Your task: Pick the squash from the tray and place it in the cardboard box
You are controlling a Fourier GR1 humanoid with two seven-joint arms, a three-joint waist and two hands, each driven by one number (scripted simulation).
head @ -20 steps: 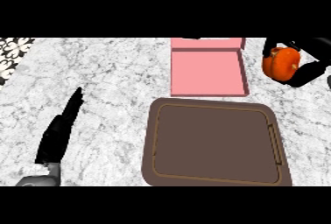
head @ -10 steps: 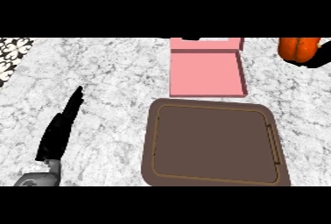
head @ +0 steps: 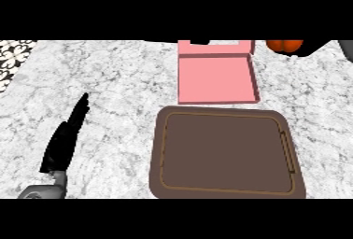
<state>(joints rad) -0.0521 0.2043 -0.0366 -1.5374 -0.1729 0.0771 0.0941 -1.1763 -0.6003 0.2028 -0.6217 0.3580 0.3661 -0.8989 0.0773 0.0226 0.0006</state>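
I have the squash point(head: 284, 45) at the top right edge of the head view, orange, only its lower part showing, held off the counter and clear of the tray point(head: 228, 154). The right hand point(head: 312, 46) is curled round it; just a dark patch of the hand shows beside it, so I cannot see where the contact lies.

The brown tray holds nothing now. The cardboard box point(head: 215, 77), pink inside, sits just beyond the tray with its flap raised at the far side. The squash is to the right of the box, not over it.

The left hand point(head: 66, 140) rests at lower left, fingers straight, holding nothing.

Handling judgement: I take the squash as stiff and rounded, moderately heavy, with a smooth skin that may slip. Best hold is across the widest part, fingers wrapped under the curve.

Next: carry it left over the box, lower, release.
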